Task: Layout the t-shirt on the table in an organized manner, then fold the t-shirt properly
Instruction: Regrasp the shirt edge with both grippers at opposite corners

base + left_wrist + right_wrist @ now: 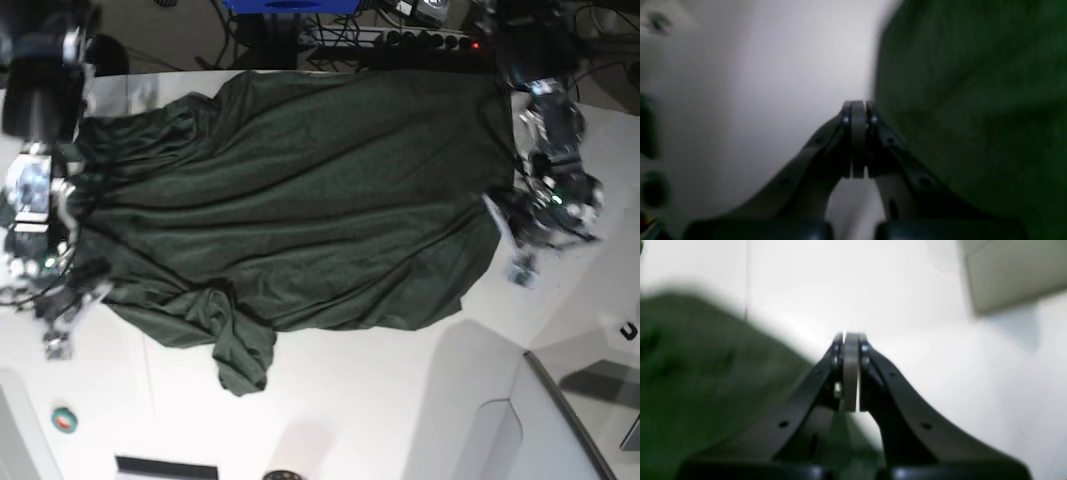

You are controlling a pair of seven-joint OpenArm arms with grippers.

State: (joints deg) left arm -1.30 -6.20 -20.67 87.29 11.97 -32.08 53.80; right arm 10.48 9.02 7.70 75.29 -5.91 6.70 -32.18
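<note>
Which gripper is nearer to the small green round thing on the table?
The right gripper. It hangs above the table, beside the t-shirt. The left gripper is far across the table, past the shirt's other side.

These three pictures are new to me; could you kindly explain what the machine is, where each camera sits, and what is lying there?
It is a robot with two arms working over a white table. The base view looks down from above; the other two cameras ride on the wrists, looking along each arm's jaws. A dark green t-shirt lies spread but wrinkled on the table. In the base view the left gripper is at the shirt's right edge, the right gripper at its left edge. Both wrist views are blurred, yet each shows the jaws shut with nothing between them, the shirt lying beside them.
</note>
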